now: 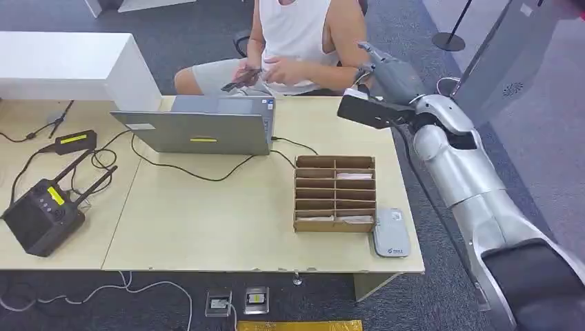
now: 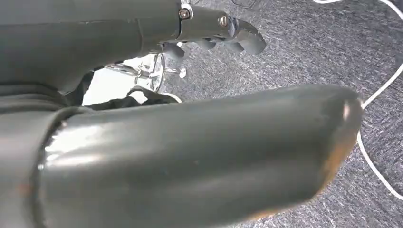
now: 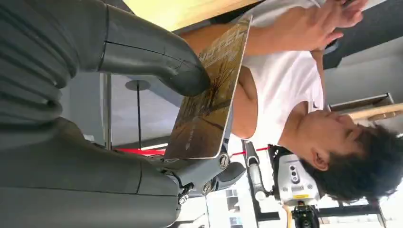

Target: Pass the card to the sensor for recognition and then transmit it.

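Note:
My right hand (image 1: 388, 71) is raised past the table's far right corner, close to the seated person (image 1: 296, 38). In the right wrist view it pinches a brown and gold card (image 3: 209, 104) with printed lettering between its thumb (image 3: 157, 52) and the fingers (image 3: 209, 168) underneath, the card's face turned toward the wrist camera. The grey-white card sensor (image 1: 391, 233) lies flat at the table's near right corner, well below and nearer than the hand. My left hand (image 2: 190, 156) hangs over the carpet and holds nothing, its fingers (image 2: 233, 35) apart from the thumb.
A cardboard sorter (image 1: 335, 193) with several slots holding white cards stands beside the sensor. A grey laptop (image 1: 200, 124) with cables sits mid-table, and black radio gear (image 1: 43, 210) at the left. The person holds a phone (image 1: 241, 77). A white cable (image 2: 380, 95) lies on the carpet.

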Available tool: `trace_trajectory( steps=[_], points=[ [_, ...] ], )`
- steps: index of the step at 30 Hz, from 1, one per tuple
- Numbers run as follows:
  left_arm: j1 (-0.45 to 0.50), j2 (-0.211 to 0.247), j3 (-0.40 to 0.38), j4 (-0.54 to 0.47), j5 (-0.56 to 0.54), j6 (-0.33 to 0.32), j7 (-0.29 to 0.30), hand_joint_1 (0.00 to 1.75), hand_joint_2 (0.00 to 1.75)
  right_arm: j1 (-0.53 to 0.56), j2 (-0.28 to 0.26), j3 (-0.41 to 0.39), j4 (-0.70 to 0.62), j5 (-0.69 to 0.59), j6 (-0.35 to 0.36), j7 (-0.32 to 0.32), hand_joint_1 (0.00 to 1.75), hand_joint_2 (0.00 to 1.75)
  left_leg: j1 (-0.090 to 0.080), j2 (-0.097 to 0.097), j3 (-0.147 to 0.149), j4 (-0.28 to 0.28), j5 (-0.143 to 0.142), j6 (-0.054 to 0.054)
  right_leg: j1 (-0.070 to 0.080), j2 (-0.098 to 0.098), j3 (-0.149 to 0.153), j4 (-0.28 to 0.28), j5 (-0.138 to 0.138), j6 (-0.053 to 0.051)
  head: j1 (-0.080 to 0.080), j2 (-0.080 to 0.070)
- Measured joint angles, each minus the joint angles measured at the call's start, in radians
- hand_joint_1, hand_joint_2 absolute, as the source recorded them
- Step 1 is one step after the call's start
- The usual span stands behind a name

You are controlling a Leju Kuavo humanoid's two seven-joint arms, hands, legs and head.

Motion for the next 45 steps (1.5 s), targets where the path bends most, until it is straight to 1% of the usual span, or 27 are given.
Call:
trace_trajectory(
  steps=[6,19,20,21,22,23,24,31,35,38,42,45],
  points=[
    [0.001,0.000,0.000,0.000,0.000,0.011,0.000,0.00,0.00,-0.012,0.031,0.015,0.052,0.004,-0.029,-0.014,1.75,1.75,0.000,0.000,0.000,0.000,0.000,0.000,0.000,0.000,0.000,0.000,0.000,0.000,0.000,0.000],
    [0.002,0.000,0.000,0.000,-0.011,0.011,0.000,0.00,0.00,-0.017,0.052,0.028,0.103,0.003,-0.031,-0.013,1.75,1.75,0.000,0.000,0.000,0.000,0.000,0.000,0.000,0.000,0.000,0.000,0.000,0.000,0.000,0.000],
    [0.002,0.000,0.000,0.000,-0.012,0.011,0.000,0.00,0.00,-0.017,0.053,0.029,0.105,0.003,-0.031,-0.013,1.33,1.75,0.000,0.000,0.000,0.000,0.000,0.000,0.000,0.000,0.000,0.000,0.000,0.000,0.000,0.000],
    [0.002,0.000,0.000,0.000,-0.012,0.011,0.000,0.00,0.00,-0.017,0.053,0.029,0.107,0.003,-0.031,-0.013,0.37,1.75,0.000,0.000,0.000,0.000,0.000,0.000,0.000,0.000,0.000,0.000,0.000,0.000,0.000,0.000],
    [0.002,0.000,0.000,0.000,-0.012,0.011,0.000,0.00,0.00,-0.017,0.053,0.030,0.109,0.003,-0.032,-0.011,0.17,1.75,0.000,0.000,0.000,0.000,0.000,0.000,0.000,0.000,0.000,0.000,0.000,0.000,0.000,0.000],
    [0.002,0.000,0.000,0.000,-0.012,0.011,0.000,0.00,0.00,-0.017,0.053,0.031,0.111,0.005,-0.036,-0.008,0.05,1.75,0.000,0.000,0.000,0.000,0.000,0.000,0.000,0.000,0.000,0.000,0.000,0.000,0.000,0.000],
    [0.002,0.000,0.000,0.000,-0.013,0.011,0.000,0.00,0.00,-0.017,0.054,0.031,0.113,0.007,-0.042,-0.002,0.00,1.75,0.000,0.000,0.000,0.000,0.000,0.000,0.000,0.000,0.000,0.000,0.000,0.000,0.000,0.000],
    [0.004,-0.001,0.005,0.000,-0.015,0.012,0.006,0.00,0.00,-0.016,0.056,0.032,0.131,0.011,-0.074,0.014,0.00,1.75,0.000,0.000,0.000,0.000,0.000,0.000,0.000,0.000,0.000,0.000,0.000,0.000,0.000,0.000],
    [0.008,-0.002,0.014,0.000,-0.019,0.013,0.006,0.00,0.00,-0.004,0.056,0.032,0.144,0.013,-0.106,0.021,0.00,1.75,0.000,0.000,0.001,0.000,0.000,0.000,0.000,0.001,0.000,0.000,0.000,0.000,0.000,0.000],
    [0.014,-0.003,0.018,-0.002,-0.022,0.018,0.006,0.00,0.00,0.014,0.051,0.029,0.145,-0.019,-0.119,0.021,0.00,1.75,0.000,0.001,0.001,0.000,0.000,0.000,0.000,0.002,0.000,0.000,0.000,0.000,0.000,0.000],
    [0.023,-0.003,0.025,-0.003,-0.032,0.024,0.006,0.00,0.00,0.062,0.031,0.008,0.087,-0.140,-0.067,0.023,0.00,1.75,0.000,0.001,0.002,0.000,0.000,0.000,0.000,0.002,0.000,0.000,0.000,0.000,0.000,0.000],
    [0.029,-0.002,0.034,-0.005,-0.036,0.026,0.006,0.00,0.00,0.114,0.004,-0.027,-0.012,-0.309,0.024,0.051,0.00,1.75,0.000,0.001,0.002,0.001,0.000,0.000,0.000,0.002,0.000,-0.001,0.000,0.000,0.000,0.000]
  ],
)
